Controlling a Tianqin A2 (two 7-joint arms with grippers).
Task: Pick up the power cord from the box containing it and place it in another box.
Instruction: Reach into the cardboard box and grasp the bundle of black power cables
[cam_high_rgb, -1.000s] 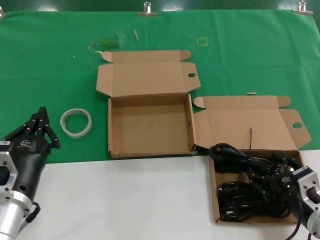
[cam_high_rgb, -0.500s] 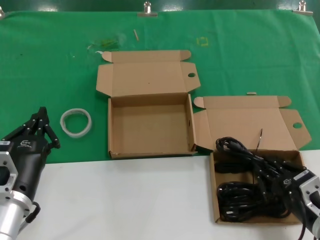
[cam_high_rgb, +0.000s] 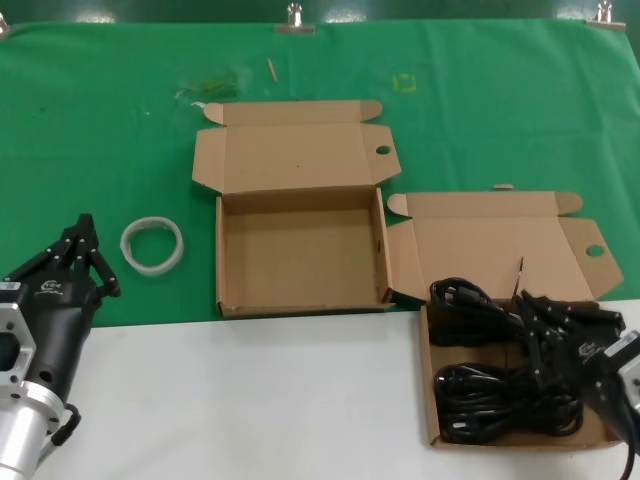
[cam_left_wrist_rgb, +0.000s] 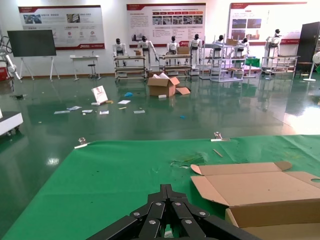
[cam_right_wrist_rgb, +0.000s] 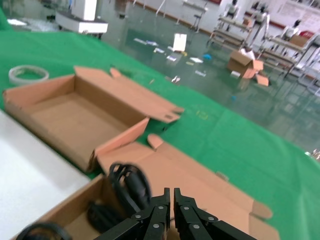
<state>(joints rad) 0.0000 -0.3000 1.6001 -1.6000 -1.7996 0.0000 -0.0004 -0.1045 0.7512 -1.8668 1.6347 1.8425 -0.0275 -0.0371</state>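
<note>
The power cord (cam_high_rgb: 468, 297) is a black bundle, partly raised over the back of the right cardboard box (cam_high_rgb: 428, 385) at the table's front right. My right gripper (cam_high_rgb: 530, 308) is over this box, shut empty beside the cord. In the right wrist view its fingertips (cam_right_wrist_rgb: 165, 196) are nearly together, with a cord loop (cam_right_wrist_rgb: 128, 183) hanging beside them. Other black cords (cam_high_rgb: 500, 402) lie tangled in the box. The other box (cam_high_rgb: 300, 250) stands open and empty at the centre. My left gripper (cam_high_rgb: 85, 238) is shut and idle at the far left, and also shows in its wrist view (cam_left_wrist_rgb: 166, 189).
A white tape ring (cam_high_rgb: 152, 244) lies on the green cloth left of the empty box, and shows in the right wrist view (cam_right_wrist_rgb: 28, 74). Both lids (cam_high_rgb: 295, 150) lie open toward the back. Metal clips (cam_high_rgb: 294, 18) hold the cloth's far edge.
My right gripper has moved up and back over the right box; the cord's loop has risen and shifted right. The left arm has not moved.
</note>
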